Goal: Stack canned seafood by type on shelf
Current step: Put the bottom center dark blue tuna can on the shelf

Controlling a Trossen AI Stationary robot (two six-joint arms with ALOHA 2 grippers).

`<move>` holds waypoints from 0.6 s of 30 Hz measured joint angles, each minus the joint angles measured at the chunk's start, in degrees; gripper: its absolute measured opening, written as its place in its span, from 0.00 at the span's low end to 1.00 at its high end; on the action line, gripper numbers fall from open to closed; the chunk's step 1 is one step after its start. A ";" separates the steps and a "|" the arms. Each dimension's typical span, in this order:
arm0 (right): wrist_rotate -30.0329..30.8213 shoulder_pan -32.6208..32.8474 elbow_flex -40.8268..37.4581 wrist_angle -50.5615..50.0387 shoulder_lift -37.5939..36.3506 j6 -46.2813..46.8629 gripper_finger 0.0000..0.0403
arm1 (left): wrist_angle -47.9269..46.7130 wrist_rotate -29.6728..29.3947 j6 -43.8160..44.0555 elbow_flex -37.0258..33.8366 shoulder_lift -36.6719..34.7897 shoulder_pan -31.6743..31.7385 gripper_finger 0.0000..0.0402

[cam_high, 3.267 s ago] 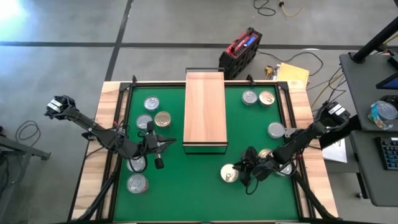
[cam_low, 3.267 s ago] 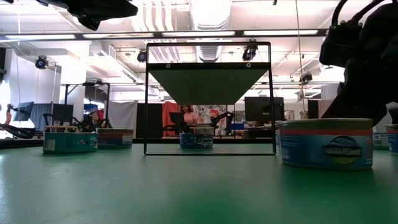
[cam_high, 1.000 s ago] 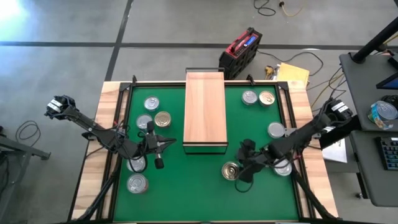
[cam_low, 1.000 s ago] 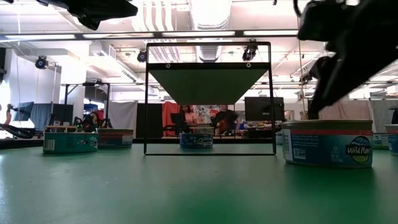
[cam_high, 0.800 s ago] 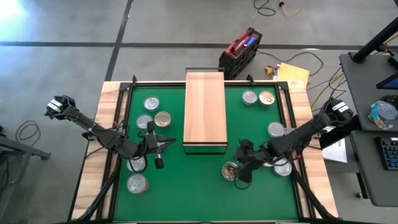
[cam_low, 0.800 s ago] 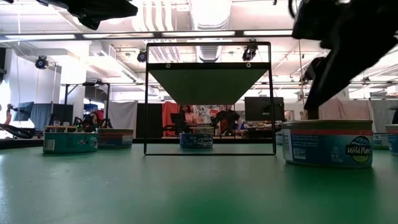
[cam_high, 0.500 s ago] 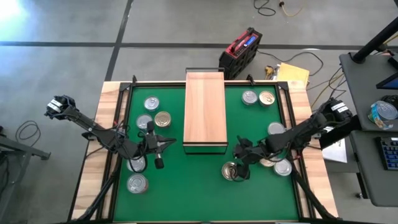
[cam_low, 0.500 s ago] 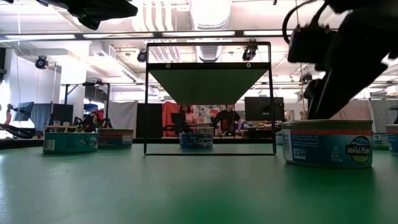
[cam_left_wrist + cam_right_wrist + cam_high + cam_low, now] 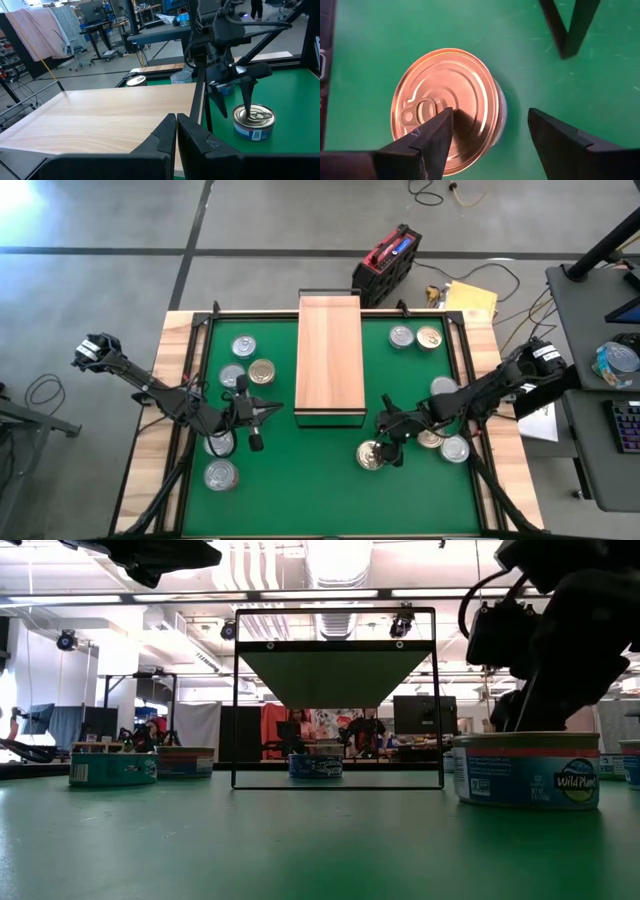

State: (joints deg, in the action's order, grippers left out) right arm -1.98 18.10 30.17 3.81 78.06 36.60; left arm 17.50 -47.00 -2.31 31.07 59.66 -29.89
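Note:
The shelf (image 9: 330,355), a light-wood board on a dark frame, stands mid-table with nothing on it. A gold-lidded can (image 9: 371,455) rests upright on the green mat near the shelf's front right corner. My right gripper (image 9: 490,114) hangs open just over it. One finger (image 9: 434,131) stands above the lid, and the other (image 9: 555,134) is beyond the rim, over the mat. The left wrist view shows those fingers (image 9: 246,89) pointing down at the can (image 9: 254,120). My left gripper (image 9: 268,412) waits shut left of the shelf's front end. More cans lie on both sides. My right gripper comes at the gold-lidded can from above, fingers pointing down. One fingertip is over the lid (image 9: 451,102) beside the pull tab. I cannot tell whether it touches the lid. The can sits flat on the mat.
Several silver and gold-lidded cans (image 9: 243,346) lie left of the shelf, and several more (image 9: 401,336) lie right of it. Two cans (image 9: 455,448) sit under the right arm. The mat's wooden border (image 9: 175,380) rims the table. A red box (image 9: 388,258) sits beyond the far edge.
My right gripper has stayed low over the gold-lidded can and shifted a little, ending just above the lid. The can has stayed where it was. The left arm has kept still.

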 joint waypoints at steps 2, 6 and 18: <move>-0.11 -0.14 -0.68 1.24 0.00 0.03 0.56 | 0.00 0.00 0.00 0.00 0.00 0.00 0.00; -0.45 -0.24 -1.61 2.31 0.22 0.66 0.42 | 0.00 0.00 0.01 0.00 0.00 0.00 0.00; 1.47 -0.33 -1.92 1.42 0.76 0.88 0.03 | 0.02 0.00 0.00 0.00 0.00 0.00 0.00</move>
State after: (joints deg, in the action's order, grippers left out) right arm -0.52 17.78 28.25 5.23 78.83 37.49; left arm 17.52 -47.00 -2.31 31.07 59.66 -29.89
